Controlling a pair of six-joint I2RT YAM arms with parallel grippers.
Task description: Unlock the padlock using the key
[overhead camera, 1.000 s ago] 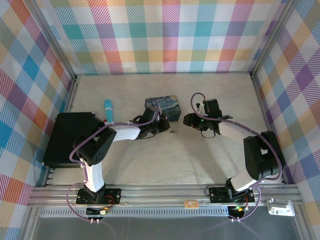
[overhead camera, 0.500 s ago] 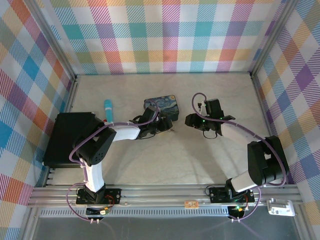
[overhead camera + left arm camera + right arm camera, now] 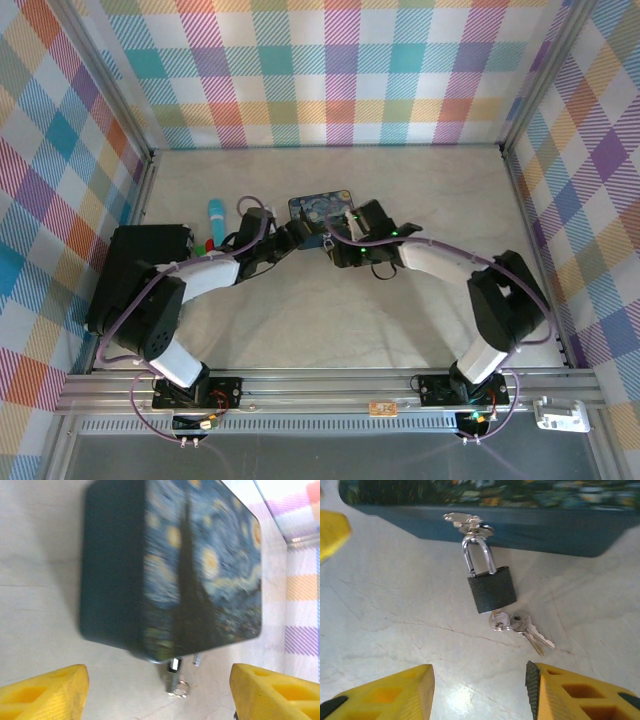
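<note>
Our right fingers [image 3: 385,695] are spread open and empty, low over the bench [image 3: 390,615]. Straight ahead between them lies the padlock [image 3: 491,589]. Its long axis points away from us, with the black body nearest and the shackle hooked through the hasp [image 3: 468,522] of the dark-blue tin [image 3: 530,522]. The key [image 3: 532,636], one of a set on a ring, sits in the keyhole at the body's near end, the others angled toward the right-hand finger. Our left fingers [image 3: 45,692] are also open, facing the tin's painted lid, so we judge the right arm better placed for the key. A second ago the right arm stood well off to the tin's right. It has swung in, and the left arm has drawn back leftwards.
</note>
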